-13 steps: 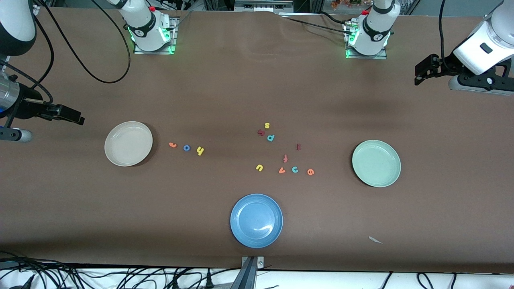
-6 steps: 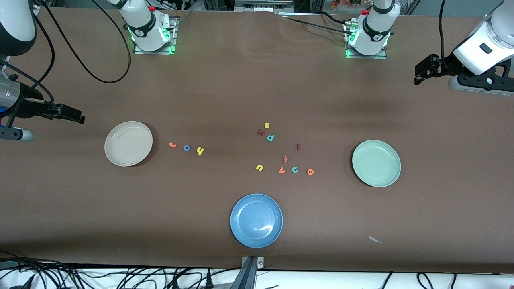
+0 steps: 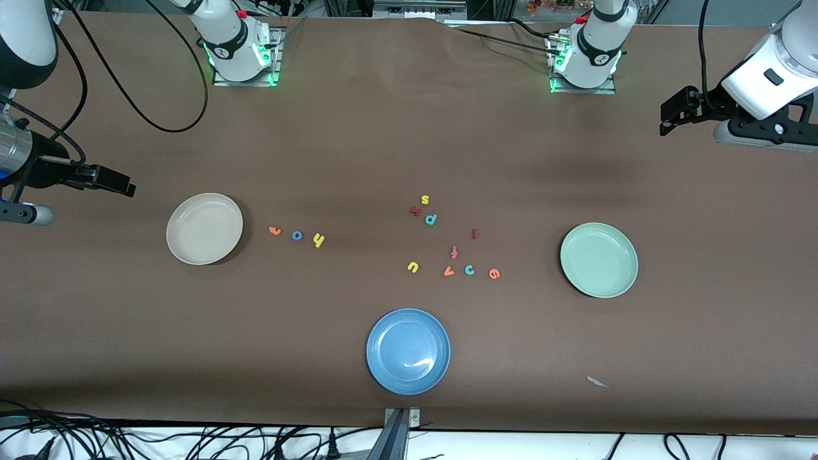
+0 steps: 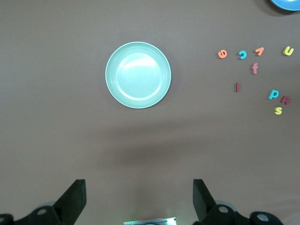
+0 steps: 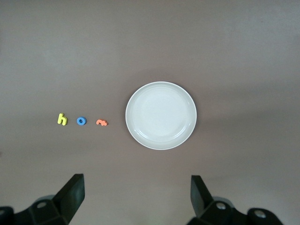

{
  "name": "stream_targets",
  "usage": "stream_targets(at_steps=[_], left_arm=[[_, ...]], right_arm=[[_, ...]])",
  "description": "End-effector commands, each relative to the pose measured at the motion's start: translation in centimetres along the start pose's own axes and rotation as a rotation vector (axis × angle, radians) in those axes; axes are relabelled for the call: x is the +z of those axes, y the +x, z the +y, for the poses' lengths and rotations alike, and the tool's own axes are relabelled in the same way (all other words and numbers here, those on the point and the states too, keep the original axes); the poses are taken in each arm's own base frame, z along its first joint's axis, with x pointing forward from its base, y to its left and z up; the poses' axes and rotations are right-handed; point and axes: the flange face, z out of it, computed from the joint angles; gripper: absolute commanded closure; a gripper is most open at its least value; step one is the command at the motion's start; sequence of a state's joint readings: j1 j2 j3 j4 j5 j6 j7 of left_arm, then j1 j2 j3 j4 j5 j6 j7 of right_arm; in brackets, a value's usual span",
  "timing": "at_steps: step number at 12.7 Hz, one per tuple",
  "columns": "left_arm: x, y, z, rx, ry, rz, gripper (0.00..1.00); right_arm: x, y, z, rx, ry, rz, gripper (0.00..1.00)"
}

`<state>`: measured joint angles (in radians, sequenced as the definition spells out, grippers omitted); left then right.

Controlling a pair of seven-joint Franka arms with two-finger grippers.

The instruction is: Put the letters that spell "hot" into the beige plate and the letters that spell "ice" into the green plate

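- Front view: the right arm comes in at the middle left edge of the frame, held high above the surface, and its right hand (image 3: 118, 183) points almost straight down. It waits, holding nothing.
- Right wrist view: the right hand (image 5: 136, 197) has its fingers (image 5: 71, 192) spread wide at the lower edge of the frame, with the beige plate at centre between them.
- The yellow h (image 3: 319, 240), blue o (image 3: 297, 235) and orange t (image 3: 275, 230) lie in a row on the surface just beside the beige plate, toward the picture's centre; none is in the plate.
- Front view, upper right: the left arm hangs high over the surface, and its left hand (image 3: 671, 118) points almost straight down, well above the green plate (image 3: 599, 260).
- Left wrist view: the left hand (image 4: 138, 199) is likewise spread and empty, with the green plate in the upper centre of the frame.
- The dark red i (image 3: 475, 234), teal c (image 3: 469, 269) and orange e (image 3: 494, 273) lie on the surface at centre right, between the green plate and the other loose letters.
- Among those letters are a yellow u (image 3: 413, 267), an orange v (image 3: 448, 271), an orange-red f (image 3: 454, 252), a teal p (image 3: 431, 219) and a yellow s (image 3: 425, 199).
- The blue plate (image 3: 408, 351) sits at the lower centre.
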<state>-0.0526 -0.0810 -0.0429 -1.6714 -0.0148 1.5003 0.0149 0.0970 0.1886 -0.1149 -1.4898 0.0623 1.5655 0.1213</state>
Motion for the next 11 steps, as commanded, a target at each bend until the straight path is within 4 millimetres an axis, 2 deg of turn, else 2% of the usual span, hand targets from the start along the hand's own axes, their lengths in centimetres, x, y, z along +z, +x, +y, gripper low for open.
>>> stream_targets(at_steps=[1, 11], left_arm=[[-0.58, 0.26, -0.32, 0.004, -0.011, -0.006, 0.00], [-0.58, 0.26, -0.40, 0.004, -0.012, -0.006, 0.00]], right_arm=[[-0.26, -0.75, 0.25, 0.003, 0.004, -0.006, 0.00], [-0.37, -0.61, 0.29, 0.003, 0.001, 0.007, 0.00]])
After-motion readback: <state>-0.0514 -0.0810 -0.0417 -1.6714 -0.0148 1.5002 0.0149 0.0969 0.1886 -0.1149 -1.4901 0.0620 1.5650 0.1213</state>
